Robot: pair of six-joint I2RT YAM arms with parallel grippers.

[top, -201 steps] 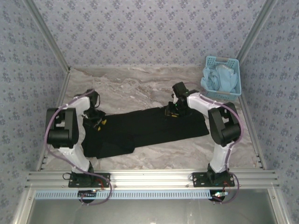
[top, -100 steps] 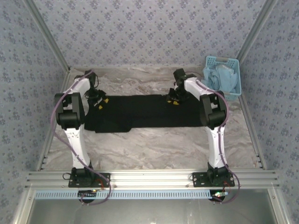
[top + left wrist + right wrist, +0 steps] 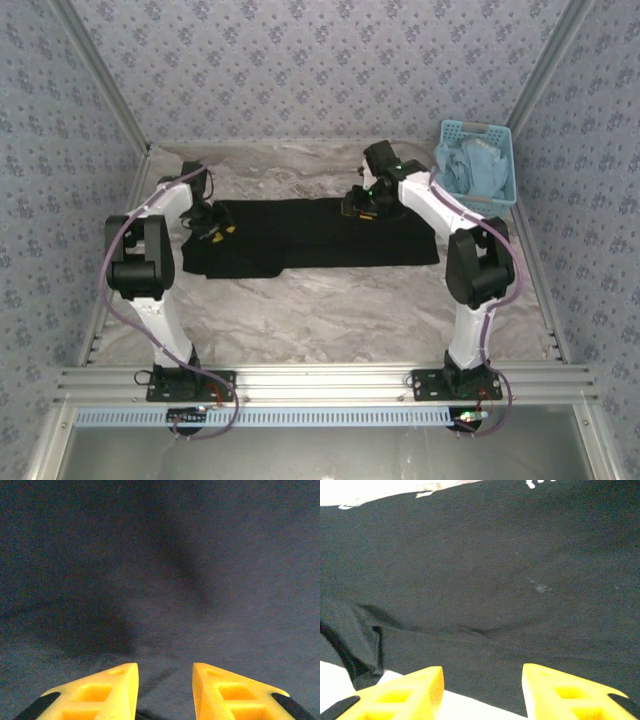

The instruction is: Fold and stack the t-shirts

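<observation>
A black t-shirt (image 3: pixel 310 235) lies folded into a long band across the far half of the marble table (image 3: pixel 320 310), plain side up. My left gripper (image 3: pixel 218 226) hovers low over the band's left end, its yellow fingers (image 3: pixel 105 690) apart over flat cloth (image 3: pixel 160 570), holding nothing. My right gripper (image 3: pixel 360 207) is at the band's far edge, right of the middle. It is open too (image 3: pixel 482 677), with the shirt's hem (image 3: pixel 480 580) and a strip of pale table between the fingers. A bit of white lettering (image 3: pixel 535 483) peeks out at the top edge.
A blue plastic basket (image 3: pixel 478 128) holding light blue cloth sits at the far right corner. Patterned walls close off the left, back and right sides. Bare marble stretches from the shirt toward the arm bases (image 3: pixel 190 380).
Both arms have swept the shirt toward the back of the table and pulled it straight into an even band. Both grippers now stand open above it; the right one has shifted a little left.
</observation>
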